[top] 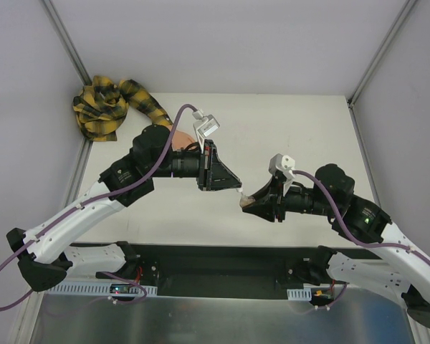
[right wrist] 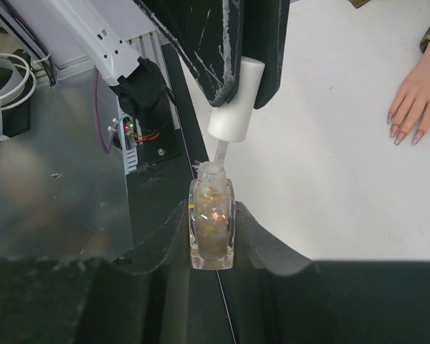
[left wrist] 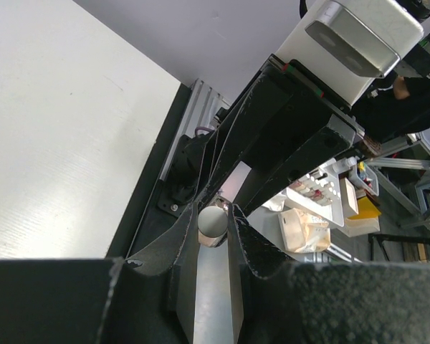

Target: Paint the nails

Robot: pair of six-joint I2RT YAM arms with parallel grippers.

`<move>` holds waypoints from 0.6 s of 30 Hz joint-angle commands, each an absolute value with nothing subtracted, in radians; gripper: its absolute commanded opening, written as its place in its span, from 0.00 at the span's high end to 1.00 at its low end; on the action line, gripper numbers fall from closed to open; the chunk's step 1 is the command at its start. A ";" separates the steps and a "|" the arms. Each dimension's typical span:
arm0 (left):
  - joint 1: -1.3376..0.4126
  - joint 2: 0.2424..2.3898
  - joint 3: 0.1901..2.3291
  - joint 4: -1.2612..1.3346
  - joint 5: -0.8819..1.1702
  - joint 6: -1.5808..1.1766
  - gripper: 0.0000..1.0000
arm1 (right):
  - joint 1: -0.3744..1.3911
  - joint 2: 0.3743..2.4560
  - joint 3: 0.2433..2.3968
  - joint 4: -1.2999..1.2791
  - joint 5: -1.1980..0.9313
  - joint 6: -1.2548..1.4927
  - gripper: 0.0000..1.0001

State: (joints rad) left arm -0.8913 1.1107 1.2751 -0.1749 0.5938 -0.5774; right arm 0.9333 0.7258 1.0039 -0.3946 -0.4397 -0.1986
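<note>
The right gripper (right wrist: 212, 215) is closed on a small polish bottle (right wrist: 212, 240), one finger pressed to each flat side. The bottle stands upright between the fingers, its clear glass full of pale liquid with coloured flecks, its open neck pointing up.

Straight above that neck hangs the left gripper (left wrist: 213, 213), pinching a white cap (right wrist: 236, 100) between its two black fingers. In its own wrist view the cap shows end-on as a pale round disc squeezed between the fingertips. A thin stem (right wrist: 220, 152) runs down from the cap, tilted slightly, and its lower end is at the bottle's mouth. Whether it dips into the liquid cannot be told.

Beyond both grippers, on the white table (right wrist: 330, 179), lies a peach-coloured hand (right wrist: 419, 89), palm down, fingers pointing toward the right gripper. It is well apart from the bottle, up and to the right in the right wrist view. The nails (right wrist: 399, 134) at its fingertips look pinkish.

From above, the hand is mostly hidden behind the left arm. Its yellow-and-black plaid sleeve (top: 107, 107) is bunched in the far corner, past the left gripper.
</note>
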 commanded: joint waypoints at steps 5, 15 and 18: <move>-0.914 1.112 1.284 -0.158 0.617 -0.572 1.00 | 0.943 0.713 1.026 -0.314 -0.400 -0.183 1.00; -0.922 1.101 1.272 -0.156 0.609 -0.569 1.00 | 0.945 0.709 1.025 -0.282 -0.359 -0.163 1.00; -0.923 1.100 1.264 -0.158 0.604 -0.566 1.00 | 0.948 0.709 1.026 -0.275 -0.362 -0.158 1.00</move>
State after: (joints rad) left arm -0.9104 1.1110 1.2736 -0.1741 0.5926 -0.5770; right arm 0.9432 0.7238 1.0039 -0.3584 -0.3904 -0.1753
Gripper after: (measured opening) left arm 0.167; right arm 0.269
